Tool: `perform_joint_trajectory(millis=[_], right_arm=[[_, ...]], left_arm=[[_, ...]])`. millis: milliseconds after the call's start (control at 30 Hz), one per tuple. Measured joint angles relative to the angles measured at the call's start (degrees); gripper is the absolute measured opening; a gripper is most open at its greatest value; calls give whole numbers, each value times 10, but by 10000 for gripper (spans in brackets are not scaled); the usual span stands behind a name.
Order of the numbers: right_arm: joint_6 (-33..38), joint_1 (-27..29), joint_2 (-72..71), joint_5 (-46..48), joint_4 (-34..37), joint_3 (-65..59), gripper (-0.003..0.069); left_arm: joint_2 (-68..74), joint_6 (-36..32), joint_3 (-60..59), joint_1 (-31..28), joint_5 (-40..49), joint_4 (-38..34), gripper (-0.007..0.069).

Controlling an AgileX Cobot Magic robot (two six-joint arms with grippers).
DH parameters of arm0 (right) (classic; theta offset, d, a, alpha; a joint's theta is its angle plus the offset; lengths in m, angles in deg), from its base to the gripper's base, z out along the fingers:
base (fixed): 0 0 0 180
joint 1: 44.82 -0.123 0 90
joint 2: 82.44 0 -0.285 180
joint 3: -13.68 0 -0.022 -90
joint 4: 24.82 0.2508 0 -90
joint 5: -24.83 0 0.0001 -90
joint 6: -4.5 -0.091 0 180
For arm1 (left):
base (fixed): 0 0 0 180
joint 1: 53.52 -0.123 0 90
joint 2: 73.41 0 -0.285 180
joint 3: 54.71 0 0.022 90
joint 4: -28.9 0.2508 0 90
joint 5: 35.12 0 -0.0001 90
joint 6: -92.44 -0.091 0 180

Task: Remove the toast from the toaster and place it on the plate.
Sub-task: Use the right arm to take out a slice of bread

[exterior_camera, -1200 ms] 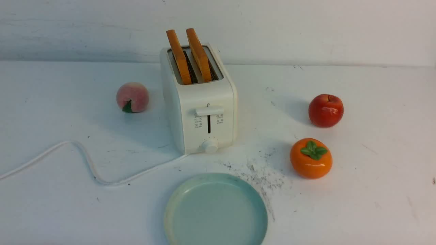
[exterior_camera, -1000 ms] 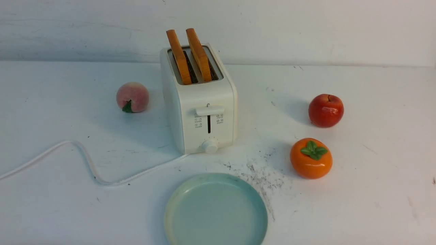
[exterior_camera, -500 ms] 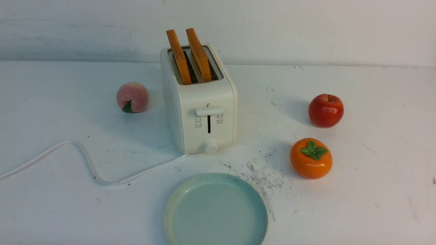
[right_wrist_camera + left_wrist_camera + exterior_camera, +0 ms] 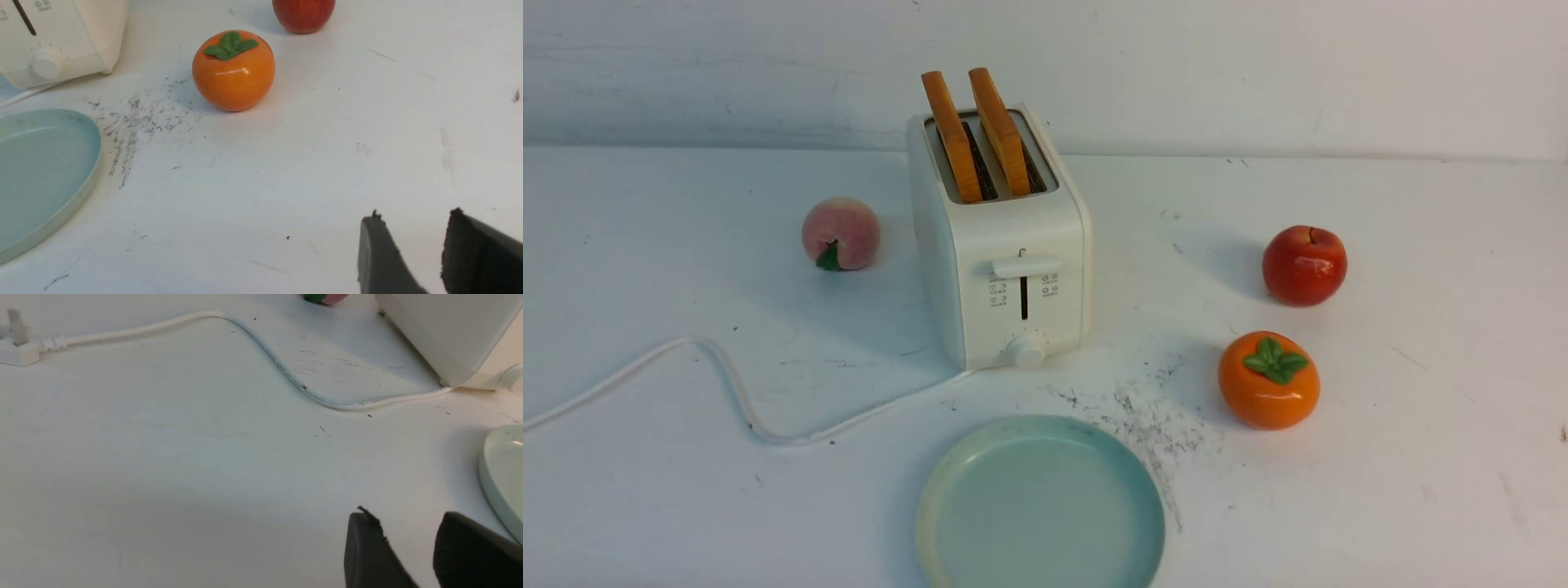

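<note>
two orange slices of toast (image 4: 952, 135) stand up in the slots of the toaster (image 4: 1013, 245), with their tops poking out. the plate (image 4: 1041, 506) lies on the table (image 4: 1421, 490) just in front of the toaster. a white cord (image 4: 727, 376) snakes off to the left. a peach (image 4: 840, 233) sits left of the toaster. an apple (image 4: 1304, 265) and an orange fruit (image 4: 1268, 380) sit to the right. the left gripper (image 4: 408, 522) is low over the table near the plate, fingers a bit apart, holding nothing. the right gripper (image 4: 414, 218) looks the same, a bit apart and empty.

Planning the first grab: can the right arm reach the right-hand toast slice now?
Probably yes: the slice sticks up out of the toaster, nothing above it; apple and orange fruit sit aside.
</note>
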Motion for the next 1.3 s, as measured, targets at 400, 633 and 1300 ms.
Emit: perform_joint_trajectory(millis=[400, 633, 1300], right_arm=[[0, 0, 0, 0, 1, 0, 240], [0, 0, 0, 0, 1, 0, 240], [0, 0, 0, 0, 1, 0, 240]], left_arm=[[0, 0, 0, 0, 0, 0, 238], [0, 0, 0, 0, 0, 0, 238], [0, 15, 0, 0, -28, -30, 238]])
